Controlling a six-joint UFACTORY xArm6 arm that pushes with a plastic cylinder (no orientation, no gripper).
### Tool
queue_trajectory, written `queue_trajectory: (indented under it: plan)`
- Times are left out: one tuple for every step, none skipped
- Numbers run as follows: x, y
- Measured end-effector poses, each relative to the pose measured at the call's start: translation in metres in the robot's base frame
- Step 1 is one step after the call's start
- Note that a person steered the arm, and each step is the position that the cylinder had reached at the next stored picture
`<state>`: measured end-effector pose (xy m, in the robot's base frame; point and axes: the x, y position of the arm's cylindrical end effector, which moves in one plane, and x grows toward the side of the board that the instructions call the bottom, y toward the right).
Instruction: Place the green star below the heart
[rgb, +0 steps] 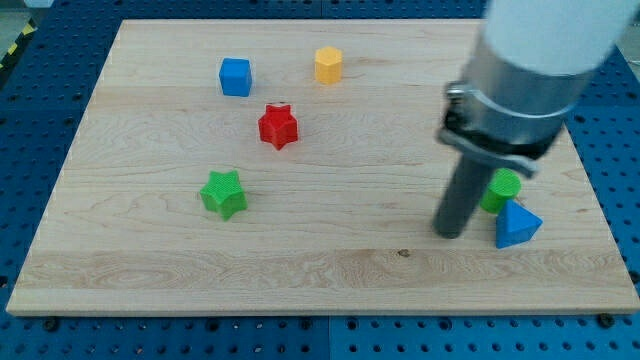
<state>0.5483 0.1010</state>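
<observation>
The green star (223, 193) lies on the wooden board (330, 270), left of the middle. No heart-shaped block shows in the view; the arm covers part of the board's right side. My tip (449, 236) rests on the board at the right, far from the green star, just left of a green round block (503, 187) and a blue triangle (517, 225).
A red star (278, 127) lies above and right of the green star. A blue cube (235, 76) and a yellow hexagonal block (328, 64) sit near the view's top. The arm's big body (530, 70) fills the upper right.
</observation>
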Motion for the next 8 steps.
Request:
queue_trajectory:
  plan:
    - [0.011, -0.074]
    - [0.024, -0.134]
    - [0.027, -0.176]
    - [0.015, -0.262]
    - [-0.024, -0.286]
    - [-0.037, -0.285]
    - [-0.037, -0.269]
    - [-0.037, -0.22]
